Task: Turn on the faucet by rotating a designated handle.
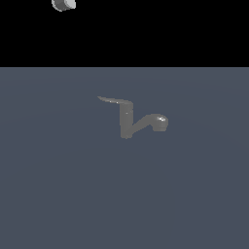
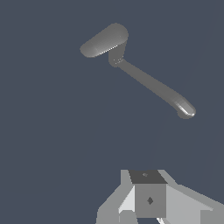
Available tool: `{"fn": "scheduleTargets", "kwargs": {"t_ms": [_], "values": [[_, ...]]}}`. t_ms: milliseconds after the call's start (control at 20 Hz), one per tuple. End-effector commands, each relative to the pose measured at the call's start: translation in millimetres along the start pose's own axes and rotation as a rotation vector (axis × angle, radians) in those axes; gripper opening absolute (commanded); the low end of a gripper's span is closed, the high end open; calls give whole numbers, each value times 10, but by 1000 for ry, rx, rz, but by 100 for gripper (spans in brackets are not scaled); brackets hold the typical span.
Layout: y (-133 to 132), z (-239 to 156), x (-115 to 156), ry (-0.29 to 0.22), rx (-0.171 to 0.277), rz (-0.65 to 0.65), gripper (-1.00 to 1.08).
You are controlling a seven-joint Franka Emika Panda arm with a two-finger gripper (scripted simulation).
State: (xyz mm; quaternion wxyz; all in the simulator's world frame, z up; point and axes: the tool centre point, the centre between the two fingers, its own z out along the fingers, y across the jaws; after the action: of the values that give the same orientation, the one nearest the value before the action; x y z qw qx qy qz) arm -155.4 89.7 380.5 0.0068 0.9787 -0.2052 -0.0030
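The faucet (image 1: 127, 124) stands alone near the middle of a flat blue-grey floor (image 1: 58, 194), a little toward the far side in the exterior view. It is small, matte and grey all over. Its post is a short upright cylinder, and from low on the post a thick curved spout runs out toward the exterior view's right, rising to a rounded, bulbous head that catches a small bright highlight.

The handle (image 1: 115, 101) is a thin flat lever on top of the post. It projects toward the exterior view's left and tapers to a point at its free end. In the wrist view, seen from above, the handle (image 2: 105, 40) looks like a broad rounded paddle, lighter than the rest, and the faucet's (image 2: 153, 85) spout is a long narrow bar ending in the rounded head.

The gripper (image 2: 151, 199) shows only as grey and white blocks at the edge of the wrist view, well apart from the faucet. Its fingertips are in frame, but its opening cannot be told. Nothing touches the handle.

A piece of the white arm (image 1: 63, 4) shows at the top of the exterior view.
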Motion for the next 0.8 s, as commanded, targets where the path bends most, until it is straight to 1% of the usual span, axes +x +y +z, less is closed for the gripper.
{"fn": "scheduleTargets", "kwargs": {"t_ms": [0, 400, 750], "values": [[-123, 126, 97, -1, 3, 54, -100], [-463, 512, 451, -3, 8, 221, -100], [-701, 841, 800, -4, 12, 363, -100]]}}
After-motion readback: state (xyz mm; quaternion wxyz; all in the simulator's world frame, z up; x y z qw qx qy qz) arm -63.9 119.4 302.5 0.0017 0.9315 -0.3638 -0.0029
